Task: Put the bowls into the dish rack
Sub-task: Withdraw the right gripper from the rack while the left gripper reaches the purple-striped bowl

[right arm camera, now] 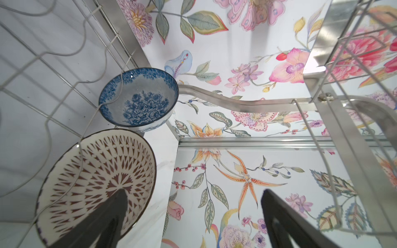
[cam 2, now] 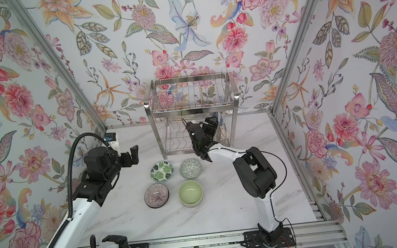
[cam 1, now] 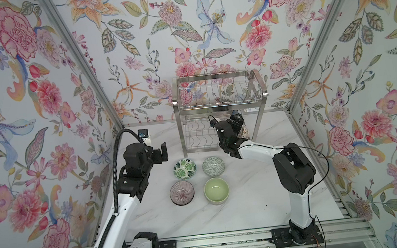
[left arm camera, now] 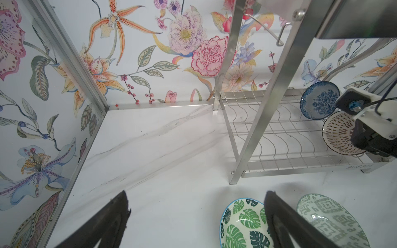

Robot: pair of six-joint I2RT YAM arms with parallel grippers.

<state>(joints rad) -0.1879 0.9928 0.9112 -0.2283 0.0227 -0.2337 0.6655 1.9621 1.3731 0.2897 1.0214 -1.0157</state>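
Grippers both gape empty, right gripper (right arm camera: 194,192) inside the dish rack (cam 1: 212,76) beside the brown lattice bowl (right arm camera: 96,163) and blue floral bowl (right arm camera: 139,101), left gripper (cam 1: 161,153) near the leaf-print bowl (cam 1: 184,168).

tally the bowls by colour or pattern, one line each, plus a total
plain green bowl: 1
leaf-print bowl: 1
geometric bowl: 1
ribbed bowl: 1
blue floral bowl: 1
brown lattice bowl: 1
total: 6 bowls, 4 on the table and 2 in the dish rack
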